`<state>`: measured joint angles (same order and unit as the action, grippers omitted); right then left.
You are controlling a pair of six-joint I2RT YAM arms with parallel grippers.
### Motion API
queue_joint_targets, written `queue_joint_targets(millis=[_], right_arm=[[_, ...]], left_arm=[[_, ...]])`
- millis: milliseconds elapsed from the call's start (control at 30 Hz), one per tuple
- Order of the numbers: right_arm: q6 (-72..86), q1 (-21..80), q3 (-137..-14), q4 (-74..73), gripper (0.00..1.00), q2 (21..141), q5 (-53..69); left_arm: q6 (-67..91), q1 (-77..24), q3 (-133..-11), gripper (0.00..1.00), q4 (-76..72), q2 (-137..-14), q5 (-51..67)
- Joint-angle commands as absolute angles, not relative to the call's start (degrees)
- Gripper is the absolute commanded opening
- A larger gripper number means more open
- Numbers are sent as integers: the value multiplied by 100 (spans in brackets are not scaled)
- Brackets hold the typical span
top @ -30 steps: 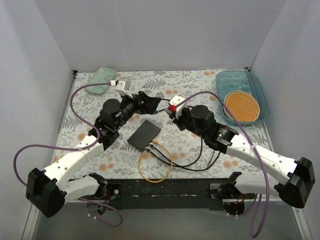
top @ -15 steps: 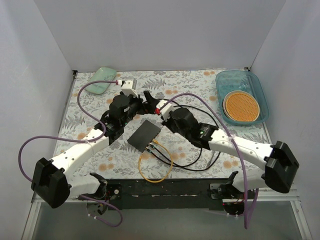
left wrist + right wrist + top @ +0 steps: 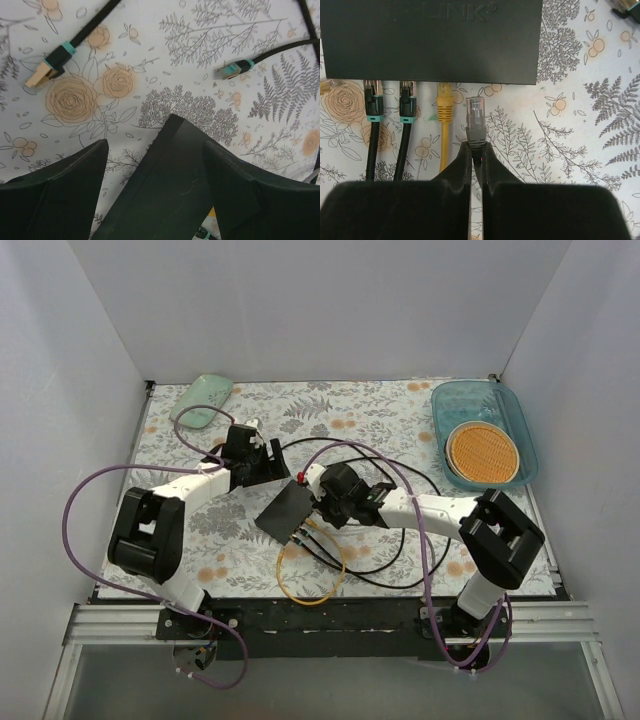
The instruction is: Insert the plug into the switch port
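The switch (image 3: 287, 508) is a flat dark grey box on the floral mat. In the right wrist view, the switch (image 3: 430, 40) has two black plugs (image 3: 372, 100) and a yellow plug (image 3: 444, 102) in its sockets. My right gripper (image 3: 476, 147) is shut on a grey plug (image 3: 475, 119). The plug's clear tip sits just short of the socket edge, beside the yellow plug. My right gripper (image 3: 316, 512) is at the switch's socket edge. My left gripper (image 3: 155, 145) is open, its fingers on either side of a corner of the switch (image 3: 175, 190). My left gripper (image 3: 270, 470) is at the switch's far side.
Two loose plugs with teal collars (image 3: 42, 75) (image 3: 230, 71) lie on the mat beyond the switch. A yellow cable loop (image 3: 310, 580) and black cables trail toward the near edge. A teal tray (image 3: 520, 420) holding an orange disc stands back right, and a pale green object (image 3: 204, 392) lies back left.
Both arms have folded in and dropped toward the switch. The right gripper brought the grey plug down and left to the socket edge. The left gripper moved down to the switch's far corner.
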<state>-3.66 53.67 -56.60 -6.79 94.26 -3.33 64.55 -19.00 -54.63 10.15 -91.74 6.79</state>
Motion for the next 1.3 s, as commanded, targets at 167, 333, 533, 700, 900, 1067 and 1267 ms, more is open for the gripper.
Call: queue_joint_targets(millis=[167, 333, 533, 700, 900, 1067, 1267], right_arm=[[-79, 5238, -5660, -633, 1, 9799, -35], [-44, 5186, -5801, -572, 1, 10072, -79], [-44, 5098, -5853, -440, 1, 10099, -185], [79, 5027, -6038, -562, 1, 10300, -202], [105, 5027, -6126, -554, 1, 10468, -167], [141, 5027, -6152, -554, 1, 10529, -185], [158, 5027, -6275, -650, 1, 10582, -193]], left_arm=[[6478, -1872, -5643, 67, 1213, -9632, 1749], [6478, -1872, -5599, 66, 1151, -9729, 1863], [6451, -1872, -5607, 65, 1134, -9844, 2021], [6460, -1872, -5581, 64, 1143, -9888, 2057], [6460, -1872, -5572, 64, 1134, -9870, 2118], [6460, -1872, -5564, 63, 1143, -9914, 2223], [6565, -1872, -5546, 61, 1116, -9958, 2373]])
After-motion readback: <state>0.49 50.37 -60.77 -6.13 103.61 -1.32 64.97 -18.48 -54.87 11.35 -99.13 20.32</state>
